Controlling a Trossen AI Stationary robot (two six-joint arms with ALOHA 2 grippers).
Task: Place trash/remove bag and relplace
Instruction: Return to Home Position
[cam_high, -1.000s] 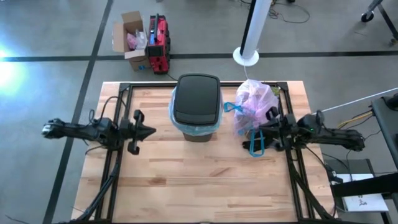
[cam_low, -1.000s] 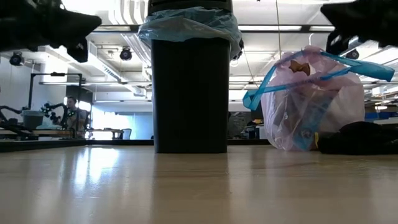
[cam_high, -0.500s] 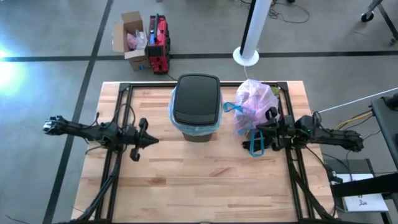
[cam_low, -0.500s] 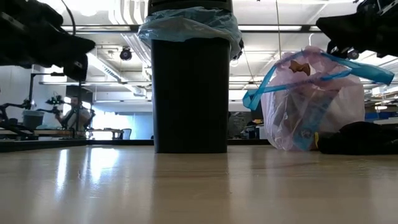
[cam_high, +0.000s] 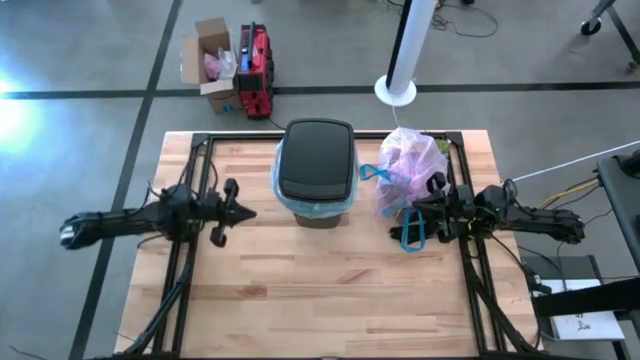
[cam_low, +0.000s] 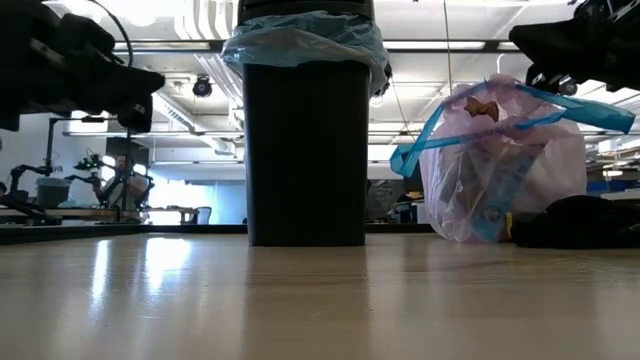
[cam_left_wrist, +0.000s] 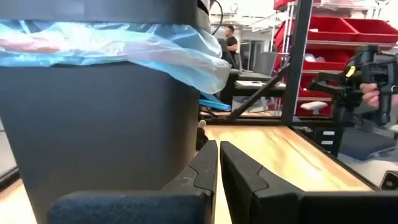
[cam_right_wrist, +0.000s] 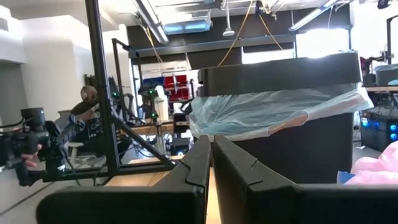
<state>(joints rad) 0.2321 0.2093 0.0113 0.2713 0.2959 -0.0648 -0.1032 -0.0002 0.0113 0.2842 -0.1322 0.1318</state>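
The black bin (cam_high: 318, 165) stands upright at the table's far middle, lid on, with a light-blue plastic bag (cam_low: 300, 40) folded over its rim. Right of it the filled lavender-pink bag (cam_high: 408, 165) rests on its bottom on the table. Brown trash (cam_low: 483, 106) shows through its wall, and its blue drawstring loops (cam_high: 412, 236) stick out. My left gripper (cam_high: 250, 212) hovers shut, left of the bin (cam_left_wrist: 93, 124). My right gripper (cam_high: 405, 208) hovers shut at the pink bag's near side, above a drawstring (cam_low: 590, 108); its wrist view shows the bin (cam_right_wrist: 292, 112).
Black frame rails (cam_high: 195, 180) run along both table sides. A dark base (cam_low: 580, 222) sits beside the pink bag. Beyond the far edge are a white pole base (cam_high: 396, 90), a cardboard box (cam_high: 210, 60) and a red toolbox (cam_high: 256, 70). Bare wood (cam_high: 320, 290) lies near.
My left gripper has come down a little beside the bin, and its arm has swung so that its rear end lies nearer the table's near edge. My right gripper has dropped slightly above the pink bag. Bin and bag have stayed put.
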